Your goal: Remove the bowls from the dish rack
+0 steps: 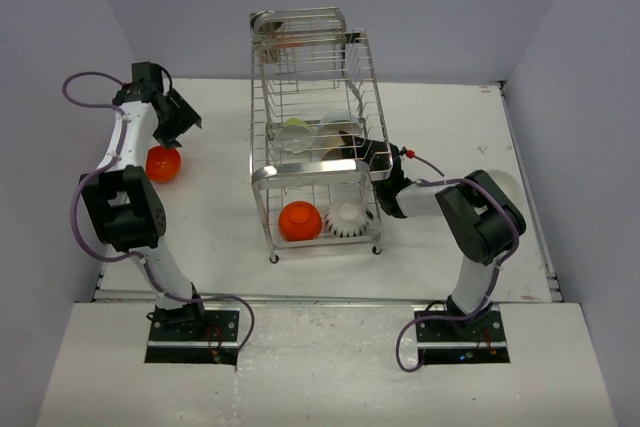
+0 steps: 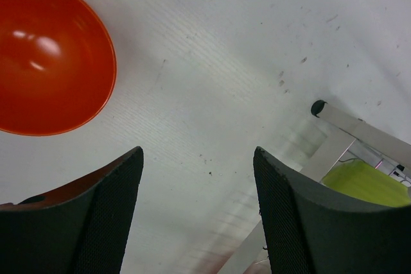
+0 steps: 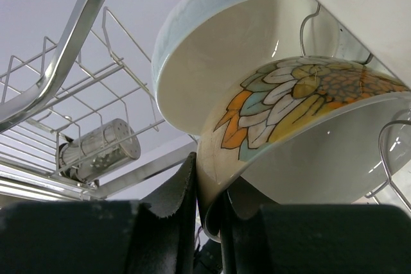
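Pinching narrowly, the right gripper is holding the lower rim of a leaf-painted bowl, which is leaning against a pale bowl among the dish rack wires. Lifting it clear of the wires before drawing it out is looking wise, since the neighbour is touching it. Lower down, an orange bowl and a ribbed white bowl are waiting. Farther off, the left gripper is hanging wide open over the table, beside another orange bowl.

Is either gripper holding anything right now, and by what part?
The right gripper pinches the leaf-patterned bowl by its rim; the left gripper holds nothing.
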Motion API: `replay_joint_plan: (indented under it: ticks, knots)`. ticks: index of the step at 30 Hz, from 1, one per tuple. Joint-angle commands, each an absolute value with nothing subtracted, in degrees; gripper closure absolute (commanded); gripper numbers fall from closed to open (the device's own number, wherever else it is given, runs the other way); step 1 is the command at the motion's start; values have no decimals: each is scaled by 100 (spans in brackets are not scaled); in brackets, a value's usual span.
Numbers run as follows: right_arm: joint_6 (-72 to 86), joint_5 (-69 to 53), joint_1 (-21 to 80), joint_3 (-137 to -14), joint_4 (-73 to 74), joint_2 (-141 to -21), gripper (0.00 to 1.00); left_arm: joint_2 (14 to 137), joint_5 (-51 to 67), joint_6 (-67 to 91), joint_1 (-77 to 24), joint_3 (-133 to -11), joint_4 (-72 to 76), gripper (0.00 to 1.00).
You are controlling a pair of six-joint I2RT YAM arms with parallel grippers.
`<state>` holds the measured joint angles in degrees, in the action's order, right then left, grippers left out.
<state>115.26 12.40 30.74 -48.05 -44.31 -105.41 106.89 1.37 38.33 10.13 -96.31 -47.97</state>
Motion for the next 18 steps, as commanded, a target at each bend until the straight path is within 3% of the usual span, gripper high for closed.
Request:
replay_joint_plan:
  ticks: [1,11,18]
  knots:
    - [13051,1213,3094,-4834,-4790,-10494,100,10389,298,3727,1063,-9528,-4518,29]
    - [13149,1222,3067,-5045,-5176,-10582,100,10450,422,3718,1072,-9510,-4439,27]
    - [12781,1125,3076,-5247,-7116,-11346,100,10319,510,3779,1072,-9028,-3982,28]
